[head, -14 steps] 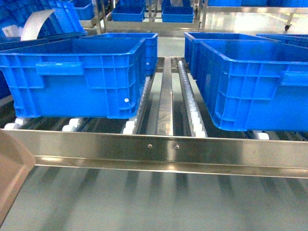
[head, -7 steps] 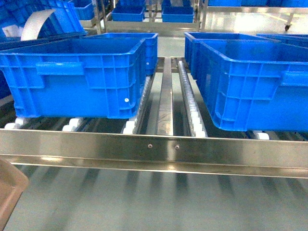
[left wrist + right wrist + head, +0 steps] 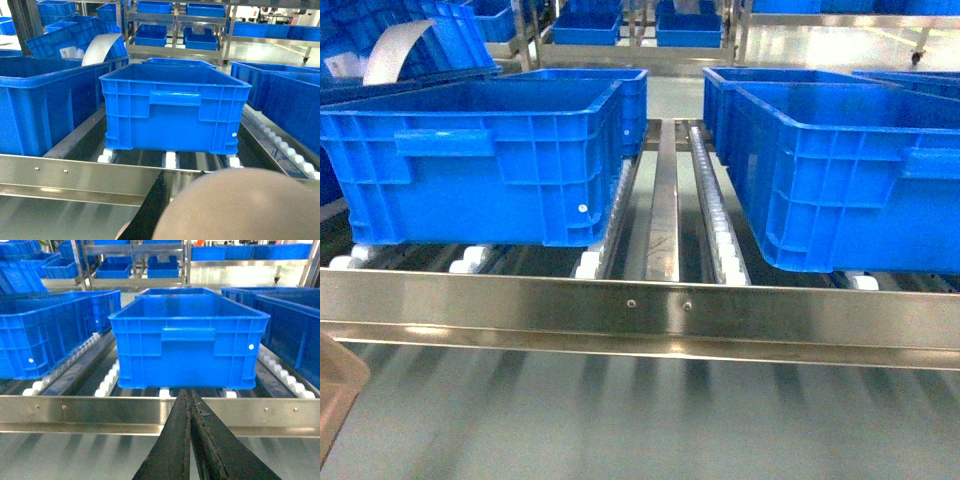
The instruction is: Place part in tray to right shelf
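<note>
Facing the shelf (image 3: 650, 315), the head camera shows its shiny front rail across the frame with white rollers (image 3: 725, 240) behind. Two blue crates sit on the rollers: one at left (image 3: 480, 160), one at right (image 3: 850, 175), well apart with a bare lane between them. Only a beige corner of the part (image 3: 335, 385) shows at the lower left edge, below the rail. The part is also visible in the left wrist view. In the left wrist view the part's rounded beige surface (image 3: 240, 207) fills the lower right, beside one dark finger (image 3: 150, 212); the left gripper is clamped on it. The right gripper (image 3: 191, 440) has its jaws pressed together, holding nothing.
</note>
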Controlling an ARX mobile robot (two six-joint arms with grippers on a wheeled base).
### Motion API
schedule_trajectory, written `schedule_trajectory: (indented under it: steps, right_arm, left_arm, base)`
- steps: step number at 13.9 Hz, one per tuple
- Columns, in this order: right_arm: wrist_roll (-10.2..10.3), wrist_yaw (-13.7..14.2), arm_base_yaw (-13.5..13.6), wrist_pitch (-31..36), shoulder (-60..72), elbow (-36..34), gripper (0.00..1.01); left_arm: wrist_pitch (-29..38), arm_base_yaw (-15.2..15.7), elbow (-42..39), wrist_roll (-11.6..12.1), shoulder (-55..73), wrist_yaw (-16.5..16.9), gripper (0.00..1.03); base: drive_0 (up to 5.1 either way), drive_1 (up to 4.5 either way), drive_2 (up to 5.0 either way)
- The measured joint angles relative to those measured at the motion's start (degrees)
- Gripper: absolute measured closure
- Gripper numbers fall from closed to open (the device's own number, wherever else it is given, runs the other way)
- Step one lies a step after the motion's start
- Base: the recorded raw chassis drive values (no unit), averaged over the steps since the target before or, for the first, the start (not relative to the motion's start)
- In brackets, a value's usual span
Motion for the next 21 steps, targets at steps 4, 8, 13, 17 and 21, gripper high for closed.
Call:
schedule_trajectory:
  steps: [4,8,13,17,21]
  right_arm:
    - [0.0,0.0,0.0,-1.2,0.0,-0.2,0.99]
    - [0.0,0.0,0.0,-1.2,0.0,-0.2,0.99]
    - [0.0,0.0,0.0,-1.1,0.0,-0.2,0.99]
    - [0.0,0.0,0.0,-1.1,0.0,-0.2,0.99]
    - [0.0,0.0,0.0,-1.1,0.0,-0.2,0.53]
  left_arm:
    - [-5.6,0.0,0.0,0.1,-5.6,0.0,0.91]
    - [-8.5,0.0,0.0,0.1,-8.5,0.0,0.91]
    - [-18.5,0.0,0.0,0.1,-18.1,-0.1,0.91]
    - [-18.9,0.0,0.0,0.1,-18.1,0.0,0.91]
    - [-18.9,0.0,0.0,0.1,-18.1,0.0,0.91]
  base:
    - [0.0,0.00,0.0]
    - [0.0,0.00,0.0]
    - [0.0,0.00,0.0]
    - [0.0,0.00,0.0]
    - [0.0,0.00,0.0]
